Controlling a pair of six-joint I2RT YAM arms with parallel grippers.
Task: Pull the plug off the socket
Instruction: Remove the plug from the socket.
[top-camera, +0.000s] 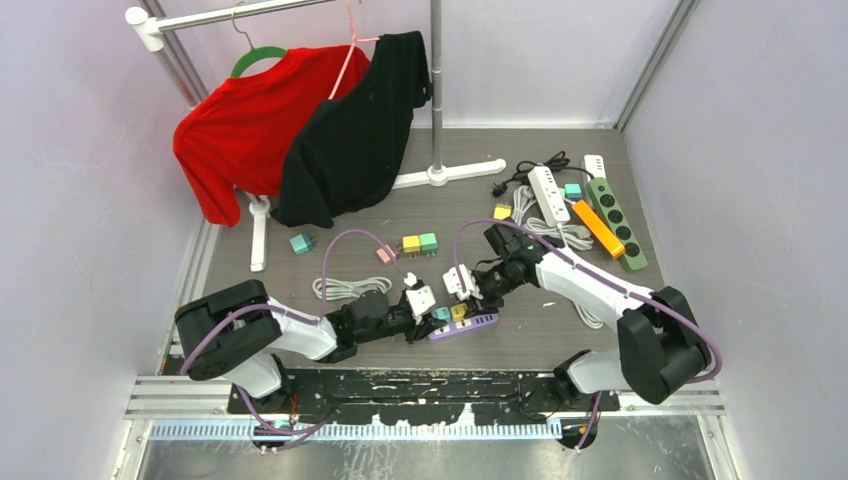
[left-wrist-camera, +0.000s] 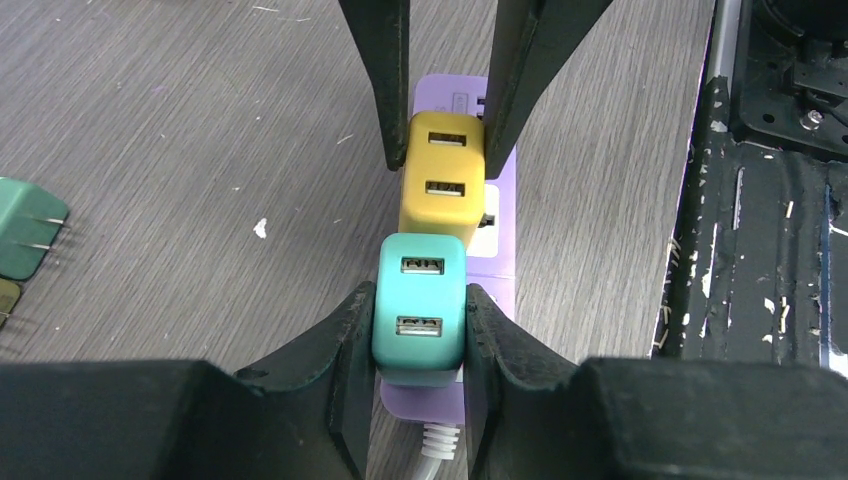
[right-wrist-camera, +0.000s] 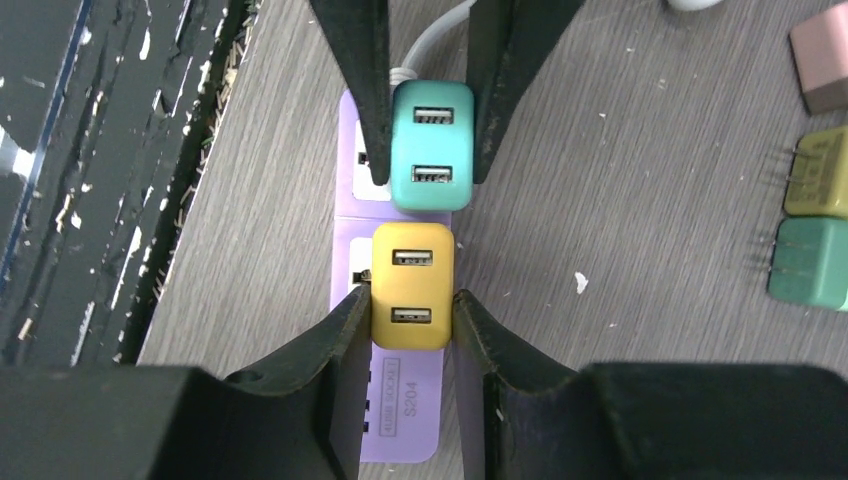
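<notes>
A purple socket strip (top-camera: 477, 324) lies near the table's front edge, with a teal plug (top-camera: 441, 313) and a yellow plug (top-camera: 459, 310) seated in it side by side. In the left wrist view my left gripper (left-wrist-camera: 418, 330) is shut on the teal plug (left-wrist-camera: 420, 308), its fingers pressed against both sides. The yellow plug (left-wrist-camera: 443, 176) stands just beyond it on the purple strip (left-wrist-camera: 500, 235). My right gripper (right-wrist-camera: 411, 318) is shut on the yellow plug (right-wrist-camera: 412, 284), with the teal plug (right-wrist-camera: 431, 145) behind it on the strip (right-wrist-camera: 408, 410). The two grippers face each other over the strip.
Loose plugs lie around: teal (top-camera: 301, 243), pink (top-camera: 386, 254), a yellow and green pair (top-camera: 420, 243). A coiled white cable (top-camera: 345, 288) sits left. More power strips, white (top-camera: 548, 193), orange (top-camera: 597, 228) and green (top-camera: 615, 222), lie back right. A clothes rack (top-camera: 436, 90) holds red and black shirts.
</notes>
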